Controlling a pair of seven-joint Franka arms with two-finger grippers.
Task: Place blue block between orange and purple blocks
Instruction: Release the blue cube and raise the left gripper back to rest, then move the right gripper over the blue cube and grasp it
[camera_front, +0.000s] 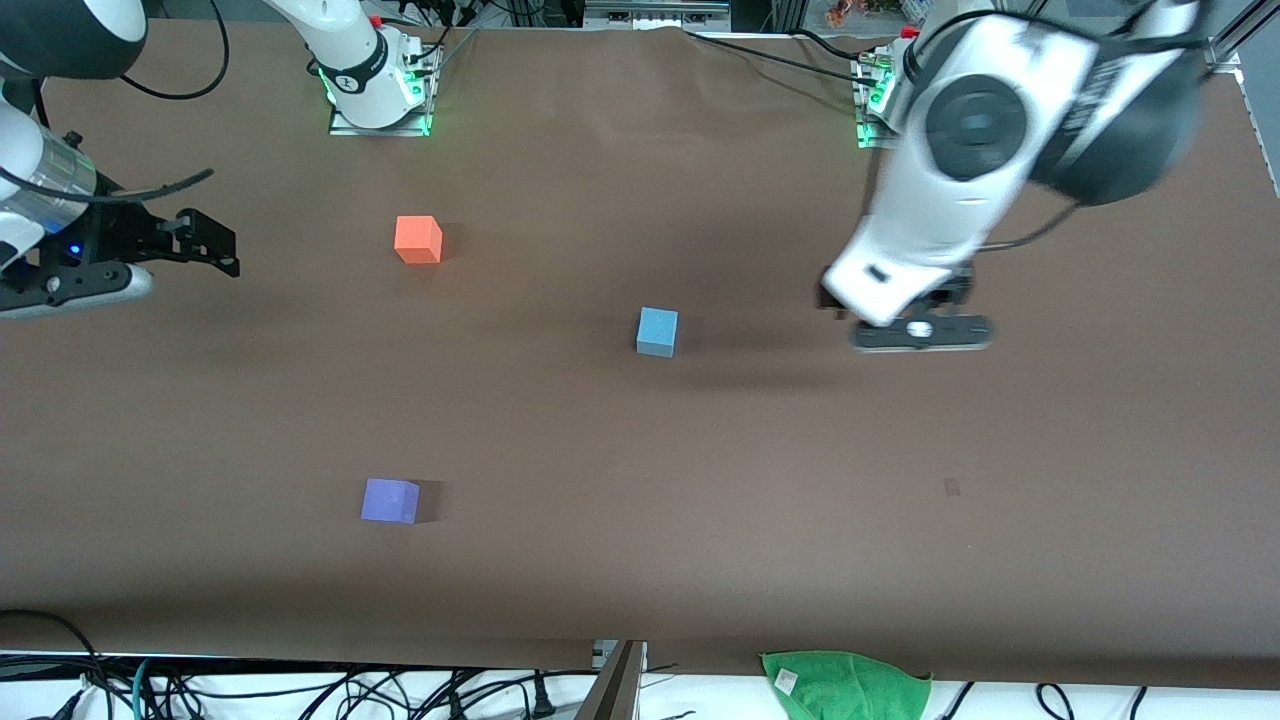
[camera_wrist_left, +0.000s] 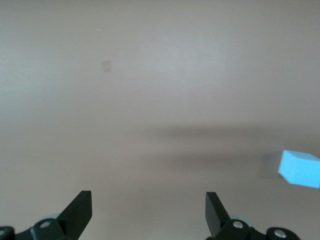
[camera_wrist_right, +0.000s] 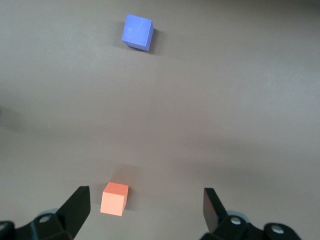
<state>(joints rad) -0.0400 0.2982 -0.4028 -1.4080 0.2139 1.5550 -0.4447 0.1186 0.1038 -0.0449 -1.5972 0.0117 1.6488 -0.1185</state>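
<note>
Near the middle of the front view: the blue block (camera_front: 657, 332), flat on the brown table (camera_front: 600, 150), with nothing touching it. Higher in the frame and more toward the right arm's end: the orange block (camera_front: 418, 240), farther from the front camera. Low in the frame, almost straight below the orange one: the purple block (camera_front: 390, 500), nearest to the front camera of the three. All three cubes well apart. Blue one not in the gap between orange and purple, but off to the side of that gap, toward the left arm's end.

In the upper part of the frame, toward the left arm's end from the blue block: the left gripper (camera_wrist_left: 149, 200), up in the air over bare table, not over any block. Fingers (camera_wrist_left: 80, 210) spread wide apart, nothing between them. Blue block seen off to one side in the left wrist view, clear of the fingers.

At the edge of the frame by the right arm's end, about level with the orange block: the right gripper (camera_front: 215, 245), moving above the table. Fingers wide apart too, holding nothing. Orange and purple blocks both in the right wrist view, not touched.

At the very bottom edge of the front view, off the brown cover: a green cloth (camera_front: 845, 685)
</note>
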